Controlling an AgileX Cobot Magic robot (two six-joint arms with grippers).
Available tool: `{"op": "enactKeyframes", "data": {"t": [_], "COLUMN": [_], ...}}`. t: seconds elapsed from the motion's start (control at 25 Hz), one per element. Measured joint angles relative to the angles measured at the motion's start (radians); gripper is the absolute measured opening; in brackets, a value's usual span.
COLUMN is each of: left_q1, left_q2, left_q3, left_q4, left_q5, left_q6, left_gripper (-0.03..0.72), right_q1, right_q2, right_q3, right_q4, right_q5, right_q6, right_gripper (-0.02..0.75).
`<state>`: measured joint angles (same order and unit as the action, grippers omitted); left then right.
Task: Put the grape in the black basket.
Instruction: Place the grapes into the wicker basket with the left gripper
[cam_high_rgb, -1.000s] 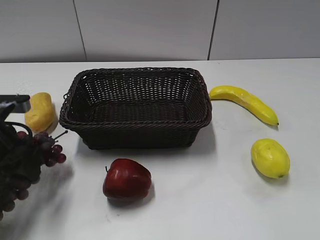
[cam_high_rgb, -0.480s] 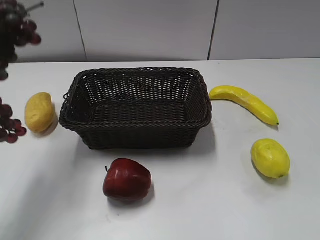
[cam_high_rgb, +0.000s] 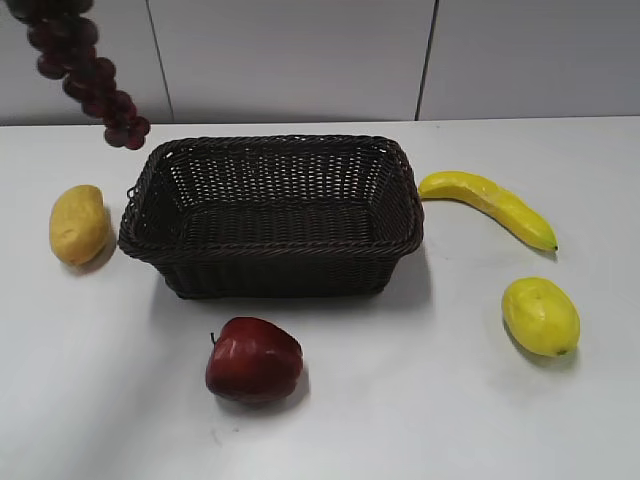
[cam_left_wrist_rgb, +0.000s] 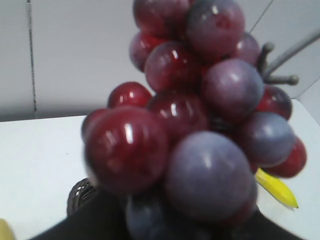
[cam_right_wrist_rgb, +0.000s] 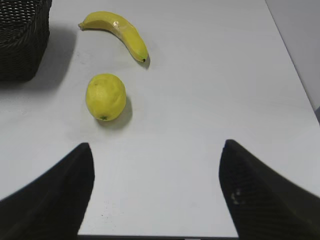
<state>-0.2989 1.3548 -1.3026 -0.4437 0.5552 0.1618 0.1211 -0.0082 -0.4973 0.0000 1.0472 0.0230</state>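
Up at the exterior view's top-left corner: grapes (cam_high_rgb: 85, 65) hanging in the air, lowest berries just above and outside the black basket's (cam_high_rgb: 270, 215) left rear corner, clear of the rim. Held high, probably to pass over the braided edge before lowering. Left tool itself barely visible; left wrist view packed with the bunch close to the lens, so holding the grapes. Right tool (cam_right_wrist_rgb: 156, 192) spread wide, empty, parked over bare worktop (cam_right_wrist_rgb: 210, 90) near lemon (cam_right_wrist_rgb: 105, 96) and banana (cam_right_wrist_rgb: 116, 31). Basket empty.
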Motion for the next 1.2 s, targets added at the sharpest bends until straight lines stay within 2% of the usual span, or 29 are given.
{"op": "enactKeyframes", "data": {"t": [0.2,0.36,0.64,0.92,1.0,1.04,1.08,1.12,1.2], "left_q1": [-0.092,-0.139,-0.168,-0.174,-0.174,-0.174,-0.174,-0.174,-0.174], "left_q2": [0.116,0.221,0.410,0.502,0.502,0.502,0.502,0.502,0.502], "left_q3": [0.000,0.000,0.000,0.000,0.000,-0.002,-0.005,-0.011,-0.028], "left_q4": [0.000,0.003,0.063,0.092,0.093,0.093,0.093,0.093,0.093], "left_q5": [-0.110,-0.141,-0.176,-0.106,-0.102,-0.102,-0.099,-0.092,-0.062], "left_q6": [0.001,0.001,0.001,0.001,0.002,0.002,0.001,0.001,0.001], "left_gripper": [0.329,0.326,0.320,0.323,0.411,0.516,0.571,0.600,0.605], "right_q1": [0.000,0.000,0.000,0.000,0.000,0.000,0.000,0.000,0.000], "right_q2": [0.000,0.000,0.000,0.000,0.000,0.000,0.000,0.000,0.000], "right_q3": [0.000,0.000,0.000,0.000,0.000,0.000,0.000,0.000,0.000], "right_q4": [0.000,0.000,0.000,0.000,0.000,0.000,0.000,0.000,0.000], "right_q5": [0.000,0.000,0.000,0.000,0.000,0.000,0.000,0.000,0.000], "right_q6": [0.000,0.000,0.000,0.000,0.000,0.000,0.000,0.000,0.000], "right_gripper": [0.590,0.590,0.590,0.590,0.590,0.590,0.590,0.590,0.590]}}
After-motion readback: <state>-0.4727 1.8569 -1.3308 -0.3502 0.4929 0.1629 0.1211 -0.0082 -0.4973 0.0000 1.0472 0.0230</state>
